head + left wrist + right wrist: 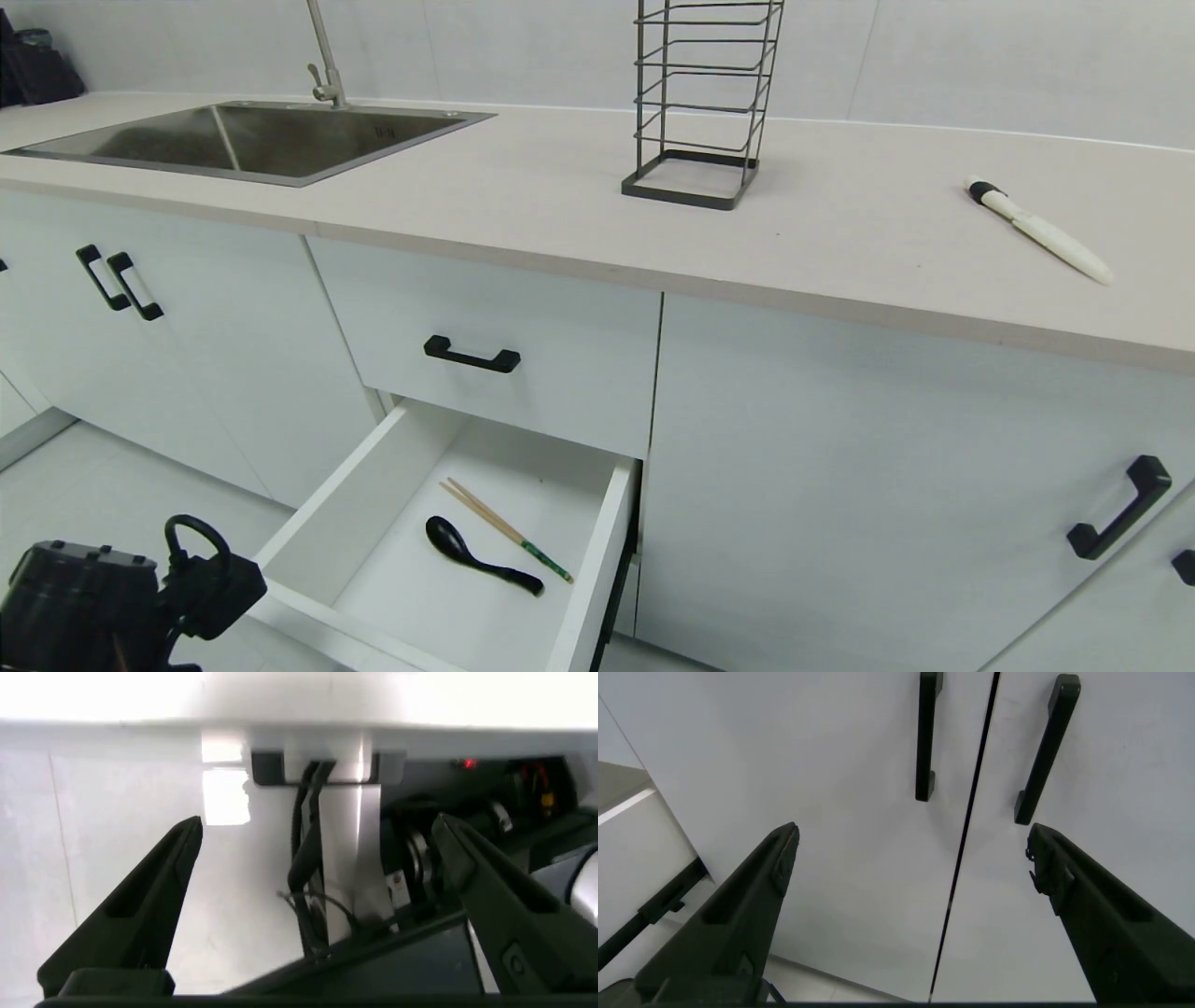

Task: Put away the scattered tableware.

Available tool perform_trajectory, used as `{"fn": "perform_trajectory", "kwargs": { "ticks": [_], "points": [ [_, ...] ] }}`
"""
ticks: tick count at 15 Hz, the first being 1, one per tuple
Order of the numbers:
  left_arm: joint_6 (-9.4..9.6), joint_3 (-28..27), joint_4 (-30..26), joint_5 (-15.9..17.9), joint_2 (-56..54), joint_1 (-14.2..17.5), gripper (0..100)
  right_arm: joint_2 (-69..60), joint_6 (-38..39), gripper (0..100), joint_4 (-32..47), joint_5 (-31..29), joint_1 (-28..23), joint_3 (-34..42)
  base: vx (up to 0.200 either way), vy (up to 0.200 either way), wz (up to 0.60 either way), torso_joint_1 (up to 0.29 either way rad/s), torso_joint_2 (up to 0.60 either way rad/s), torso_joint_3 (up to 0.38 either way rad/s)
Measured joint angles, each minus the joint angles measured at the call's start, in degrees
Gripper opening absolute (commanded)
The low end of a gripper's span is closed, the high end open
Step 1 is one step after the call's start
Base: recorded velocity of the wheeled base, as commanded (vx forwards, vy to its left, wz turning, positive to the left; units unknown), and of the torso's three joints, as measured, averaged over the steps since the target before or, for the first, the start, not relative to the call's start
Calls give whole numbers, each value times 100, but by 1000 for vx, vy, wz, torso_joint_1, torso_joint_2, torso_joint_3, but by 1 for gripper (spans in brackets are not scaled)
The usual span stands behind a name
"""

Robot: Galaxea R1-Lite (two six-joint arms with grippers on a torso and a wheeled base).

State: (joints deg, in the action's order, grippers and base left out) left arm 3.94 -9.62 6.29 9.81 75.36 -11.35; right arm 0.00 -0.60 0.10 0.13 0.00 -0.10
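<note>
Counter [523, 187] holds one rack [689, 195], one white utensil [1041, 231]; open drawer [597, 551] one spoon [476, 556], two chopsticks [504, 529]; left gripper [318, 826], right gripper [913, 833] spread wide.

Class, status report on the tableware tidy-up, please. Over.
Left gripper open, empty; right gripper open, empty. Black spoon, wooden chopsticks in open white drawer. White-handled utensil lying on beige countertop. No obstruction seen.

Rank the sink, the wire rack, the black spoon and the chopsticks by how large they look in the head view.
1. sink
2. wire rack
3. chopsticks and black spoon: they look about alike, so I do not rank them.
</note>
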Motion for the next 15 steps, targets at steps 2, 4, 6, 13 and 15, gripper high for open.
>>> {"fn": "perform_trajectory", "kwargs": {
  "ticks": [2,4,6,13,15],
  "points": [
    [7,-11,85,-7,148,-5,100,0,0,100,0,2,0,0,0,0,0,0,0,0],
    [9,-20,197,-13,230,-11,100,0,0,100,0,2,0,0,0,0,0,0,0,0],
    [9,-22,323,-13,272,-9,100,0,0,100,0,2,0,2,0,0,0,0,0,0],
    [2,-35,906,-5,473,-9,100,0,0,100,0,2,0,2,0,0,0,0,0,0],
    [7,-35,1031,-5,603,-9,100,0,0,100,0,2,0,2,0,0,0,0,0,0]
  ]
}}
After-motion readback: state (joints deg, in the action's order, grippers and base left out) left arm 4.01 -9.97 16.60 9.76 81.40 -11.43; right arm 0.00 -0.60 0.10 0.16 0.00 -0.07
